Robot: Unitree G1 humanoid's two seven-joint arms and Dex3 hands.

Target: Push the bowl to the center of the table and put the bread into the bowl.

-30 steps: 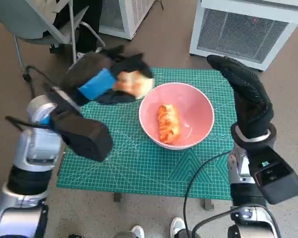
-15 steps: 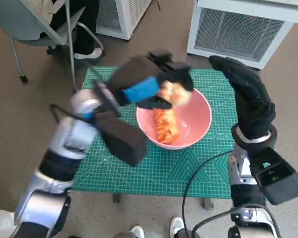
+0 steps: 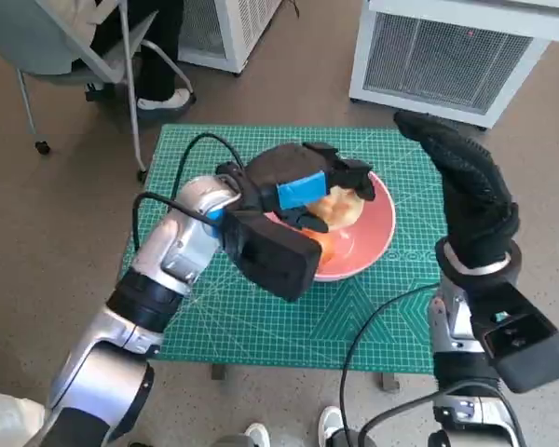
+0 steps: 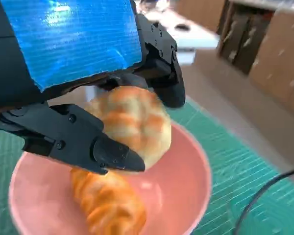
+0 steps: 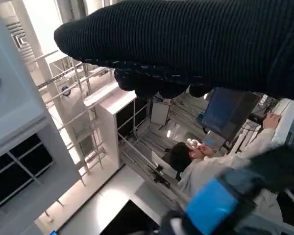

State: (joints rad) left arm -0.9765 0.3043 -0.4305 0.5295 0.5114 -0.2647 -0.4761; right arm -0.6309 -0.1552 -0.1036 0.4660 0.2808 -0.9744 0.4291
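The round bread [image 4: 130, 125] hangs over the pink bowl [image 3: 377, 233], gripped in the left hand's [image 3: 303, 191] fingers [image 4: 78, 139]. Only the left wrist view shows the long loaf [image 4: 110, 205] lying clear below it. The right hand [image 3: 466, 191] stands raised beside the bowl, fingers seemingly straight and empty, above the green surface [image 3: 261, 326].
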